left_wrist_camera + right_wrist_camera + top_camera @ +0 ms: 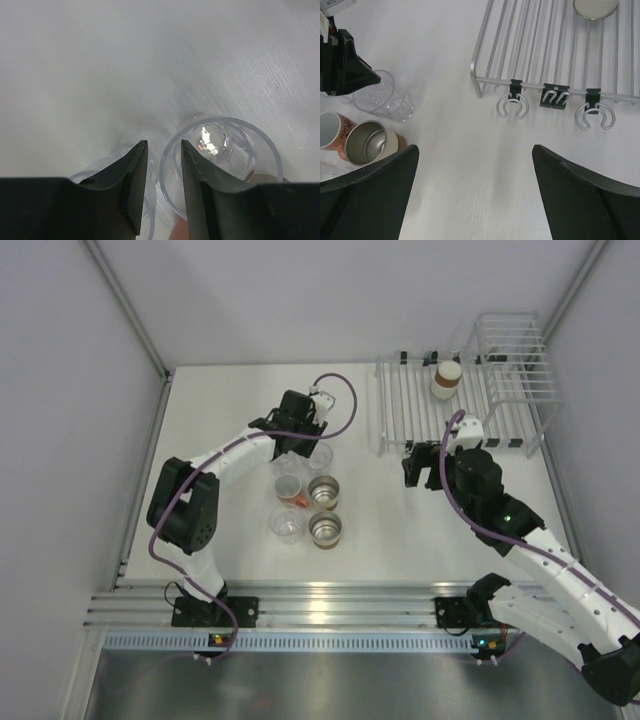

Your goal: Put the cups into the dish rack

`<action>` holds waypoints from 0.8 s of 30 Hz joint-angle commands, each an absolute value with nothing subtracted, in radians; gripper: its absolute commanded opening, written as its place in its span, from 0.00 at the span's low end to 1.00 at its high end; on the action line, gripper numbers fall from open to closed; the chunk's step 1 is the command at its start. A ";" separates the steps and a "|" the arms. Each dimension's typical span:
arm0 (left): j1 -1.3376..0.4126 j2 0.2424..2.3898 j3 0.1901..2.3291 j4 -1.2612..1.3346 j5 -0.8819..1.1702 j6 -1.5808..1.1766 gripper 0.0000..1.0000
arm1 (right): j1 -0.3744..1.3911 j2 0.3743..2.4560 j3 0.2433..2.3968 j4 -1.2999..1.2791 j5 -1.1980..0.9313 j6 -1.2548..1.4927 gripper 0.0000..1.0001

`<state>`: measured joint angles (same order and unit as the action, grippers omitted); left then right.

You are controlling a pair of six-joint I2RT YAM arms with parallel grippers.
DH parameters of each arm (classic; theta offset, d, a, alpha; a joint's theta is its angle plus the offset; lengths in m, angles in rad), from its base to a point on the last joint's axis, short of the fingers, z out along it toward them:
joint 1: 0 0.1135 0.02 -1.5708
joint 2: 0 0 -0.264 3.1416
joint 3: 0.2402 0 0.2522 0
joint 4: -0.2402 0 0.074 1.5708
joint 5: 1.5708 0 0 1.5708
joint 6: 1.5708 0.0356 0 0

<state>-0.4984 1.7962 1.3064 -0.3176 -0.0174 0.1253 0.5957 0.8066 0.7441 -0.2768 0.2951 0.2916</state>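
Left gripper (164, 145) sits over the cluster of cups (323, 490) on the table (400, 530). Its fingers stand close together astride the wall of a clear cup (220, 142); whether they press it cannot be told. Right gripper (475, 147), fingers spread wide, hovers beside the dish rack (400, 410), where one brown cup (446, 379) sits inverted on the flat bars.

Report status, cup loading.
Left gripper straddles clear plastic cup's wall; second clear cup crowds it. Right gripper open, empty. One brown cup on white wire dish rack.
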 commanded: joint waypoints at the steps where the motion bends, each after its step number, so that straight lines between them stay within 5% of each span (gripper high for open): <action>1: -0.508 1.812 1.354 -0.316 -0.012 0.132 0.38 | 0.612 0.805 0.739 -0.252 0.319 0.305 0.96; 8: -0.523 1.828 1.358 -0.327 -0.025 0.137 0.02 | 0.614 0.795 0.724 -0.256 0.336 0.314 0.95; 24: -0.535 1.694 1.393 -0.310 -0.175 0.025 0.00 | 0.614 0.715 0.727 -0.290 0.364 0.318 0.99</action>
<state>-0.5377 1.7966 1.3399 -0.3244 -0.1184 0.0654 0.5957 0.7273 0.7048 -0.2859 0.3397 0.3119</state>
